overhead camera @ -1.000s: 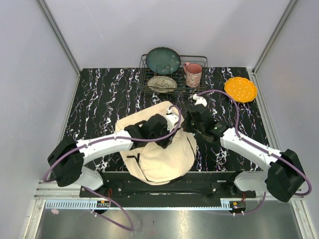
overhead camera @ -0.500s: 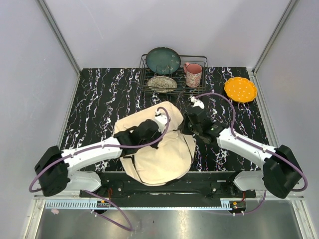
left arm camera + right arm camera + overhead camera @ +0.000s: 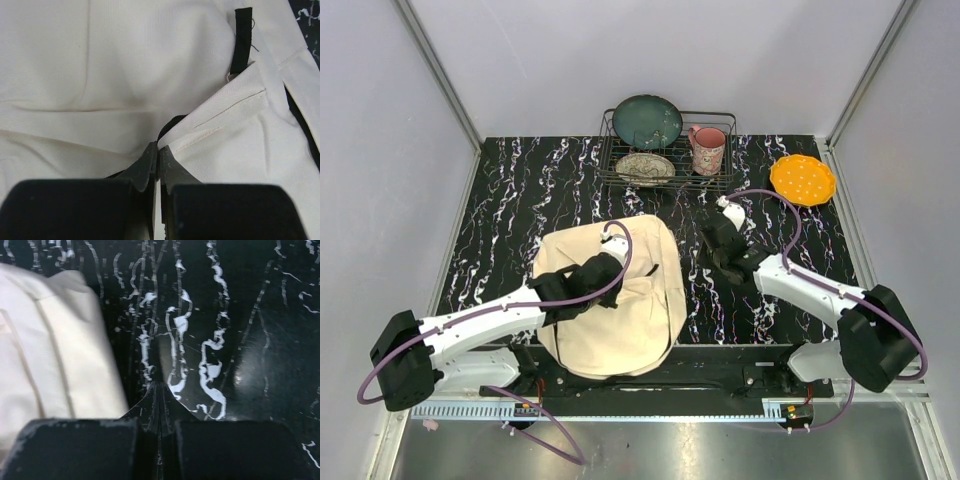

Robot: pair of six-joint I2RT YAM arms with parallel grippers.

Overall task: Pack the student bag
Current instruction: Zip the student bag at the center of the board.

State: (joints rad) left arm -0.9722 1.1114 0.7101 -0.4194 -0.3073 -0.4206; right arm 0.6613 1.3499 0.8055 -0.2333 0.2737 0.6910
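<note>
Moved: student bag (image 3: 625, 320) dragged leftward
Left hand (image 3: 158, 151): pinching bag fabric
Right hand (image 3: 161, 386): pressed together, over counter (image 3: 520, 200)

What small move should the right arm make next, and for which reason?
Probably open the right gripper and bring it left to the edge of the student bag. Its jaws are shut on nothing above the table, while the left gripper alone seems to pinch the bag's flap.

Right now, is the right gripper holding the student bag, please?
No, the right gripper is shut on nothing over the table, with the student bag beside it.
</note>
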